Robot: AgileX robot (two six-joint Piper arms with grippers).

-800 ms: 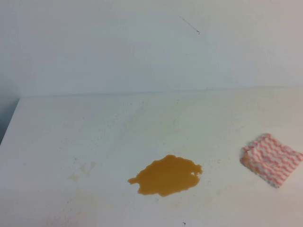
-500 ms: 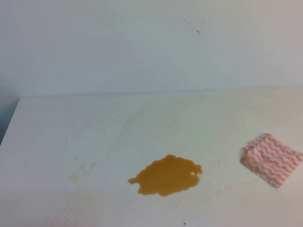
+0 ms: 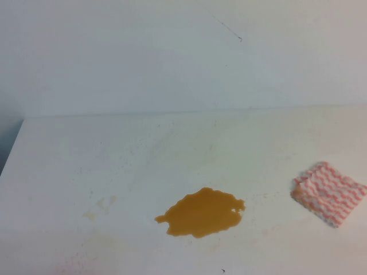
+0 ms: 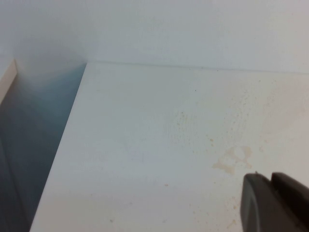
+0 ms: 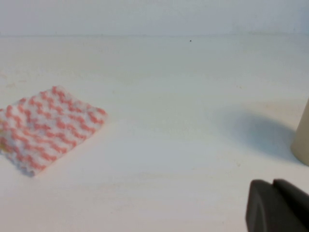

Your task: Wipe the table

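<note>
Table (image 3: pixel 172 149), high view: carried an orange-brown spill (image 3: pixel 202 212) near the front middle, wet-looking and unsmeared, so judged wiping as not yet started. Spotted a folded red-and-white cloth (image 3: pixel 328 192) lying flat well to the right of the spill, apart from it; probably staged on that side for the right arm to fetch. Noted faint dried stains (image 3: pixel 100 207) left of the spill. Saw neither arm in this view

Left wrist view: showed left gripper (image 4: pixel 271 183) at the frame corner, jaws pressed together on nothing, hanging above the table's left part near the dried stains (image 4: pixel 233 159). Looked parked, well away from the cloth, with nothing to do on that side yet

Right wrist view: showed right gripper (image 5: pixel 273 187) clenched and empty, held off the surface, facing the cloth (image 5: pixel 48 128) with bare tabletop between. Caught a beige object (image 5: pixel 303 133) at the frame edge, cut off, couldn't identify. Reckoned the next move needs the jaws opened before descending on the cloth; thin flat fabric likely needs a pinch against the table, with a risk of sliding instead of lifting
</note>
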